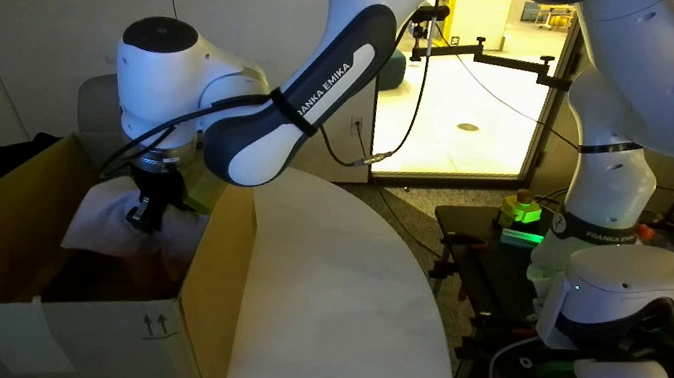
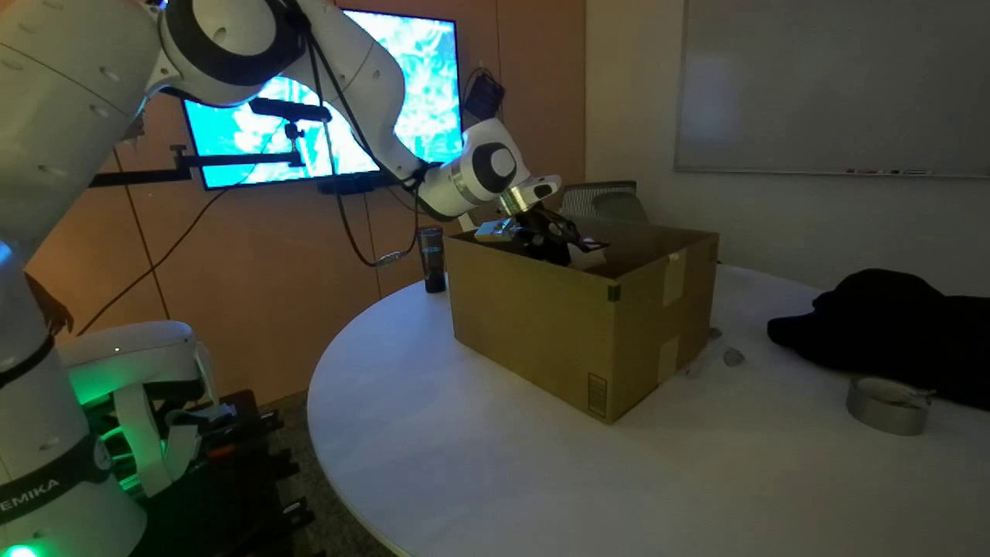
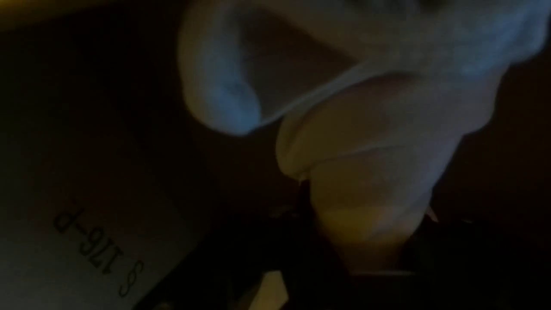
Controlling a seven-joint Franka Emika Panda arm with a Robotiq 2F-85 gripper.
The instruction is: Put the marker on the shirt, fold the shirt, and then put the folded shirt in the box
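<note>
Over the mouth of the box [image 2: 541, 333], gripper [image 1: 146, 218] opening to release the shirt [image 1: 107, 220]; wrist view has the pale cloth bunched, narrowing toward the jaws. Shirt lies between the box walls; cannot tell whether it touches the bottom. Marker not visible in any view. Failure modes (judgement): cloth snagged in the jaws after release, pulled back out on lifting; bunch unfolding as it drops, since only one gathered part seems held, spilling any marker inside; arm [image 1: 207, 108] knocking the near wall and shifting the box along the table [image 2: 479, 456].
</note>
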